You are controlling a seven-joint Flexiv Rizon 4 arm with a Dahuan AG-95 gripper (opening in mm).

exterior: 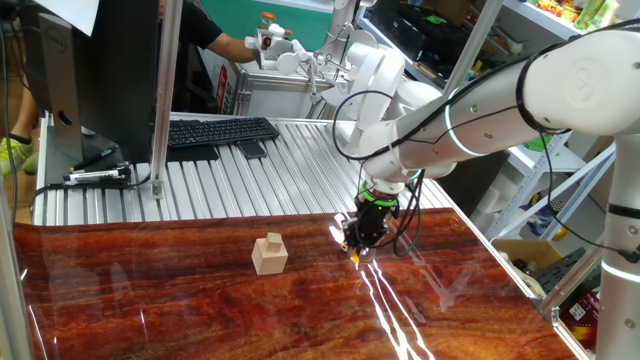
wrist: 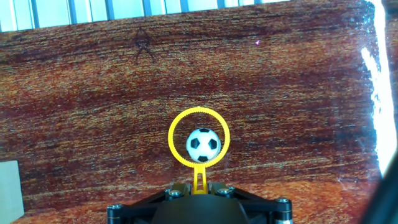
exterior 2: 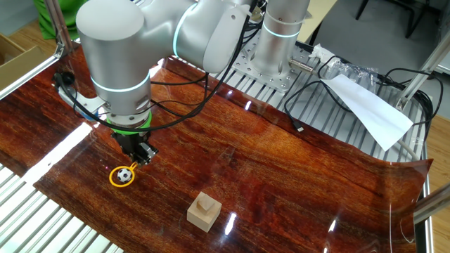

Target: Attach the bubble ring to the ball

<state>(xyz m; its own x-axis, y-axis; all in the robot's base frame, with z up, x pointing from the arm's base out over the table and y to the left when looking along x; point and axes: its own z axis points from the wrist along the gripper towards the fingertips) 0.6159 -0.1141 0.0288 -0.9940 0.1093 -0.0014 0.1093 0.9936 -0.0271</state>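
On the dark red wood-grain table [exterior 2: 295, 176], near its slatted metal edge, the gripper [exterior 2: 143, 154] reaches down with fingers drawn narrow, pinching the short stem of the bubble ring [exterior 2: 121, 183]. Hand view: yellow stem runs straight up out of the fingertips, loop [wrist: 199, 137] lying flat on the tabletop just ahead of them. Ball [wrist: 203, 144], small, black-and-white football pattern, sits inside the loop, encircled by it; whether it touches the rim on the lower side cannot be told. Same arrangement in the other fixed view: ball [exterior 2: 124, 175] within the yellow circle. In one fixed view only a speck of yellow shows below the gripper [exterior: 355, 242]. Pale wooden block [exterior 2: 204, 211] stands well apart from ring and ball, untouched
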